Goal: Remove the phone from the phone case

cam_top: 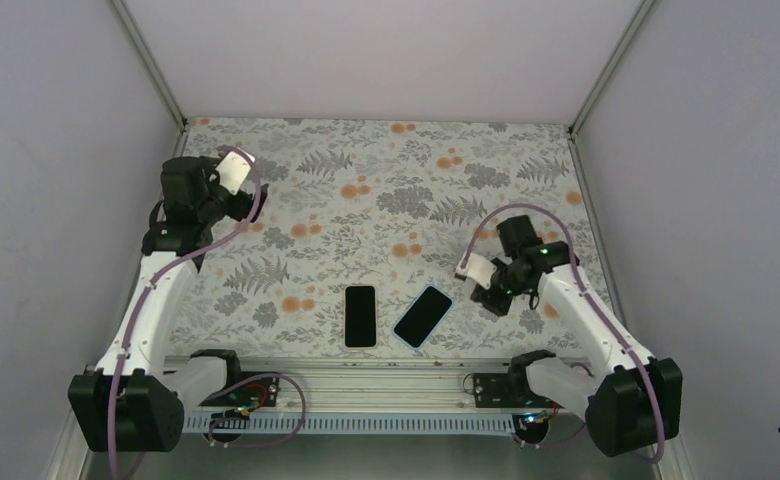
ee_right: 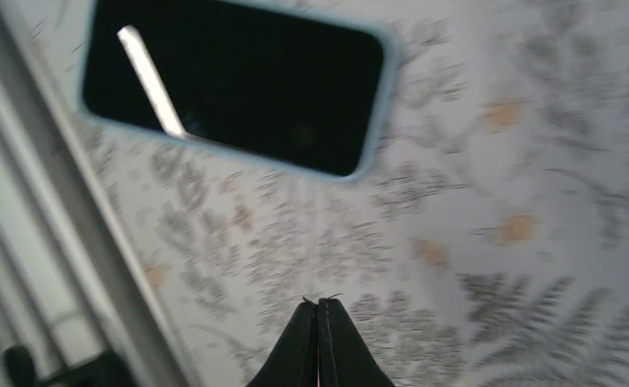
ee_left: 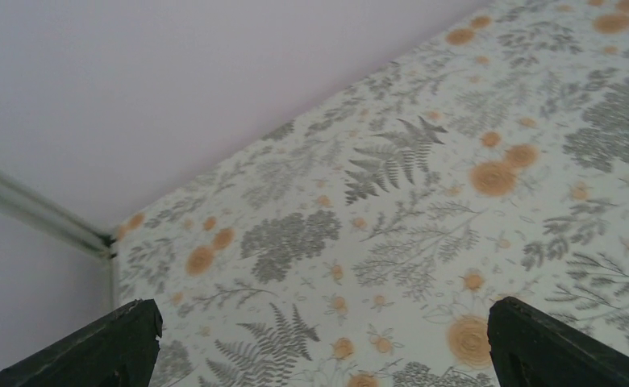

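A phone in a light blue case [cam_top: 423, 316] lies flat and tilted near the table's front edge, screen up. It also shows at the top of the right wrist view [ee_right: 231, 89]. A second black phone-shaped slab [cam_top: 360, 316] lies upright just left of it, apart from it. My right gripper [cam_top: 488, 298] is shut and empty [ee_right: 319, 302], over the cloth to the right of the cased phone. My left gripper [cam_top: 201, 190] is open and empty [ee_left: 323, 310], far off at the back left.
The table wears a floral cloth [cam_top: 386, 200]. A metal rail [cam_top: 366, 375] runs along the front edge and shows at the left of the right wrist view [ee_right: 29, 242]. White walls close in the back and both sides.
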Controlling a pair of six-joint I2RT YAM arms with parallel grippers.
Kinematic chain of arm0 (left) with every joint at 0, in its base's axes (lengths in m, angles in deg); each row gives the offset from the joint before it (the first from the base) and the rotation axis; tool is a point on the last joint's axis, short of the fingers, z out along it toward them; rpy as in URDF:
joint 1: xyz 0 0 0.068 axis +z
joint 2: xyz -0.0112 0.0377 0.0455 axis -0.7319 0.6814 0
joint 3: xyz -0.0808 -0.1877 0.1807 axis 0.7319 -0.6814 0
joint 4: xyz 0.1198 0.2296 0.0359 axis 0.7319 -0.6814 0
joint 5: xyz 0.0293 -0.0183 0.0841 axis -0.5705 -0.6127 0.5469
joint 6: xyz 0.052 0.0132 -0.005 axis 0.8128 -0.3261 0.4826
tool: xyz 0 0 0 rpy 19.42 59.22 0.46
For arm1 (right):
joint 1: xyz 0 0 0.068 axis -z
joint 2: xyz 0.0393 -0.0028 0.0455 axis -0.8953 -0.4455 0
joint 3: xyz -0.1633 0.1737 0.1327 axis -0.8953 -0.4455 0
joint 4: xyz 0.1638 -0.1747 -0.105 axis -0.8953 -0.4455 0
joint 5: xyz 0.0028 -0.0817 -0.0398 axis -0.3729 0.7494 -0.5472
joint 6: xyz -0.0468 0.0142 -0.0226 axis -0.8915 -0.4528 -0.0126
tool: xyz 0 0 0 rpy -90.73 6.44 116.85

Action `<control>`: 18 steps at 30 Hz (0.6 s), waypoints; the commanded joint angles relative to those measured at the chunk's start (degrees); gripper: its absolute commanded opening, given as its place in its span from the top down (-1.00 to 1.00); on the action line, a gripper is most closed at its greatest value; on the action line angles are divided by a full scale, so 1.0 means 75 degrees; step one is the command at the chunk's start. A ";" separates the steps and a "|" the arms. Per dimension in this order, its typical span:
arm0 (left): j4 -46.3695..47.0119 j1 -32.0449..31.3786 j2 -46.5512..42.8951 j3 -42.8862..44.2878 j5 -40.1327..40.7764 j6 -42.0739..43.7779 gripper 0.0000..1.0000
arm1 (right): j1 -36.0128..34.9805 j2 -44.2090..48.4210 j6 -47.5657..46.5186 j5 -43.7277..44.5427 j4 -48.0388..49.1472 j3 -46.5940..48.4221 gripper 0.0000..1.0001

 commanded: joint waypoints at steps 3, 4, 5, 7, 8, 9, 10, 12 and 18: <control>-0.0638 0.0038 0.0470 0.0483 -0.1021 0.0515 -1.00 | -0.1017 -0.0499 -0.0161 0.0267 -0.0755 -0.0175 0.93; -0.0649 0.0034 0.0504 0.0479 -0.1028 0.0561 -1.00 | -0.1190 -0.0649 -0.0088 0.0362 -0.0663 -0.0205 0.94; -0.0659 0.0031 0.0536 0.0472 -0.1025 0.0593 -1.00 | -0.1337 -0.0814 0.0014 0.0465 -0.0553 -0.0228 0.94; -0.0679 0.0040 0.0584 0.0461 -0.0974 0.0627 -1.00 | -0.1629 -0.1251 0.0226 0.0685 -0.0307 -0.0289 0.94; -0.0653 0.0032 0.0588 0.0450 -0.0930 0.0607 -1.00 | -0.1728 -0.1465 0.0324 0.0787 -0.0149 -0.0304 0.93; -0.0634 0.0032 0.0597 0.0428 -0.0907 0.0606 -1.00 | -0.1823 -0.1761 0.0389 0.0846 -0.0044 -0.0297 0.93; -0.0653 0.0034 0.0610 0.0412 -0.0922 0.0631 -1.00 | -0.1895 -0.1969 0.0453 0.0893 0.0091 -0.0291 0.93; -0.0693 0.0029 0.0618 0.0396 -0.0908 0.0654 -1.00 | -0.2007 -0.2288 0.0550 0.0951 0.0368 -0.0246 0.93; -0.0758 0.0034 0.0547 0.0263 -0.0614 0.0922 -1.00 | -0.2285 -0.2848 0.0668 0.0760 0.0856 -0.0101 0.93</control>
